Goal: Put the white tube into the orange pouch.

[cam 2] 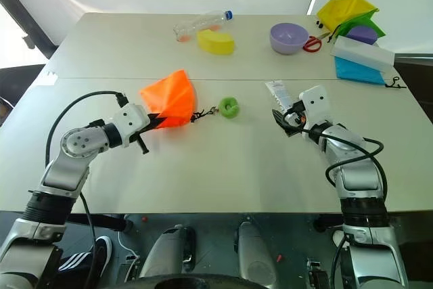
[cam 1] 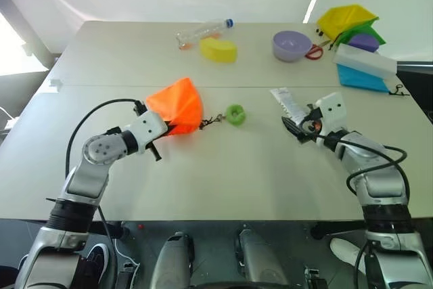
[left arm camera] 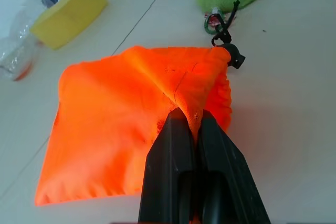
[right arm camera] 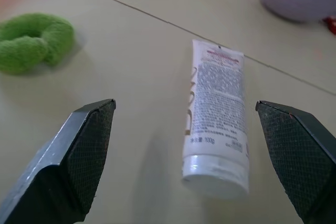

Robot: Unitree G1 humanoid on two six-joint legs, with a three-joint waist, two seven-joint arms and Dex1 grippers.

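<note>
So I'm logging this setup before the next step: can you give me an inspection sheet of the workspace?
Surface: pale table, seam across it.
Job's things: orange pouch lifted by its fabric; white tube lying flat.
Clutter: green ring, yellow sponge, clear bottle, purple bowl, red scissors, white box, coloured pouches.
Grippers: left claw shut on pouch; right claw open, straddling the tube.
Cables: black, along both arms.
Surroundings: white wall behind the table, a person's shoes below.

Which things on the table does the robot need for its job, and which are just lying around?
Needed:
- white tube, lying flat between the open right gripper's fingers
- orange pouch, pinched by the shut left gripper

Just lying around:
- green ring
- yellow sponge
- clear bottle
- purple bowl
- red scissors
- white box on a blue pouch
</note>
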